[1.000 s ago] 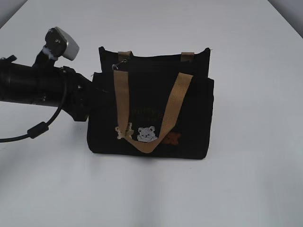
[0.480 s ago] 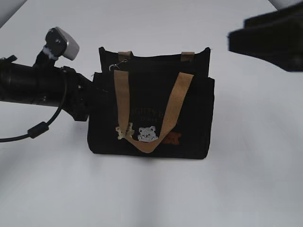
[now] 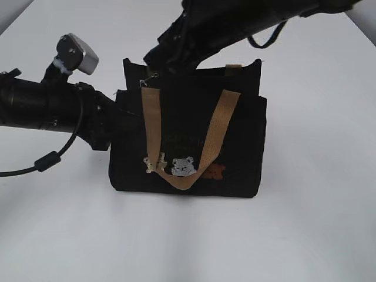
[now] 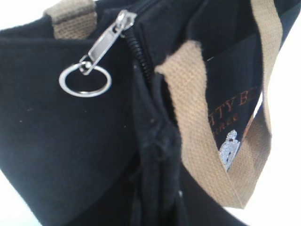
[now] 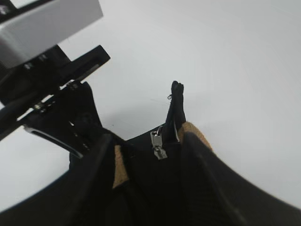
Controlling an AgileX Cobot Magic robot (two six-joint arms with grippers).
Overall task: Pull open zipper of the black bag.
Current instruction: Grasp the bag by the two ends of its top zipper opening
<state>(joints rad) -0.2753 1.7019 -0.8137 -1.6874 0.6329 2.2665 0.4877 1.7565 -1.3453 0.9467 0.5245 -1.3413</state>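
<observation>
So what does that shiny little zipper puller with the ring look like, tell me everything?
The silver metal zipper pull is a flat shiny tab with a thin round ring hooked through its end. It sits at one end of the dark zipper teeth on the black fabric bag's top edge, and the ring hangs against the black cloth. Nothing grips it; the right gripper has an open finger on each side.

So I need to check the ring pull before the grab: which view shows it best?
The left wrist view: the ring pull is large, sharp and unobstructed, hanging against the bag. The right wrist view shows only the small slider. In the exterior view the pull is tiny, beside the right arm.
</observation>
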